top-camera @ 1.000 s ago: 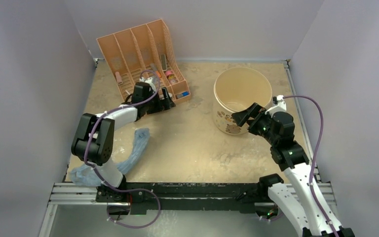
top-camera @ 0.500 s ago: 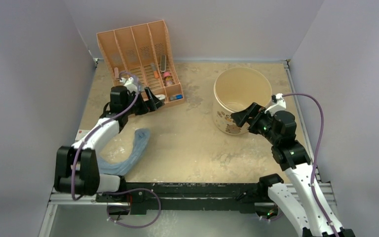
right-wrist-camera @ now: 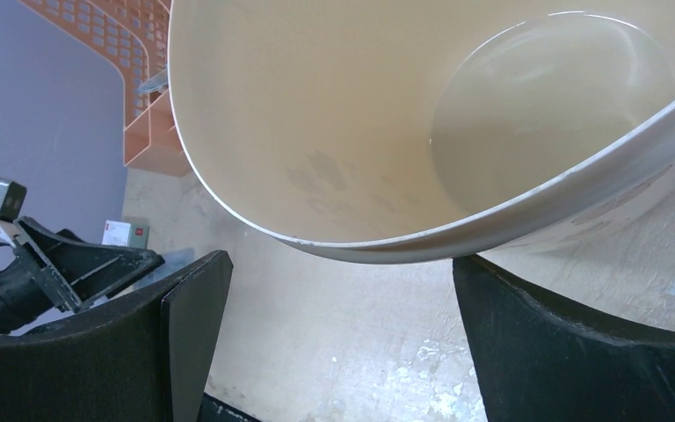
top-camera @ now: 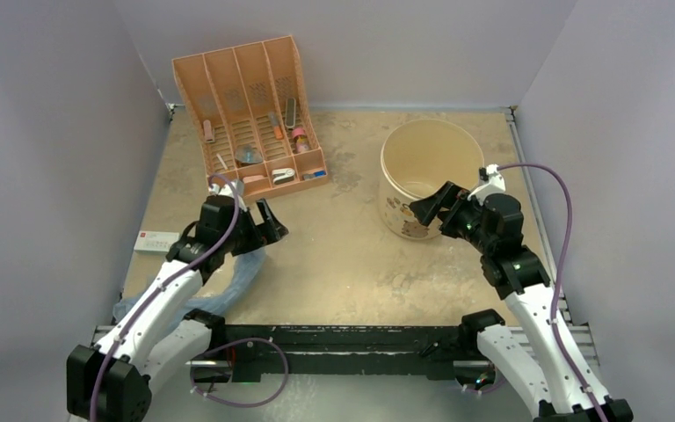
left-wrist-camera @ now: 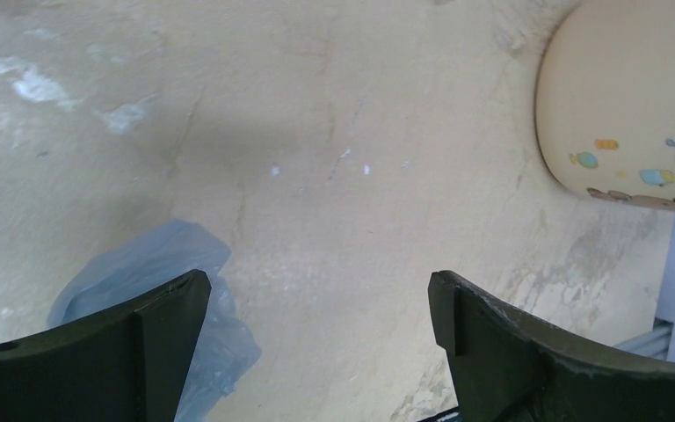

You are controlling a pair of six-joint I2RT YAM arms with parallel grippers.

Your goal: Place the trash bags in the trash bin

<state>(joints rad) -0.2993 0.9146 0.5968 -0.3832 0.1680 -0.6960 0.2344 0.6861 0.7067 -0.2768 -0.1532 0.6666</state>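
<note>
Hovering left claw (top-camera: 262, 231) agape over the bag (top-camera: 246, 265), we hold right claw (top-camera: 436, 209) agape at the bin's (top-camera: 404, 145) rim.

One trash bag (left-wrist-camera: 149, 268), one bin (top-camera: 422, 154), one organizer (top-camera: 228, 79), two end effectors (left-wrist-camera: 321, 290) (right-wrist-camera: 343, 264).

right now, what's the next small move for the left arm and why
Probably shift the left gripper sideways over the trash bag and lower it: its jaws are open and empty, the bag lies on the table off to one side, not between them, and the trash bin is empty.
</note>
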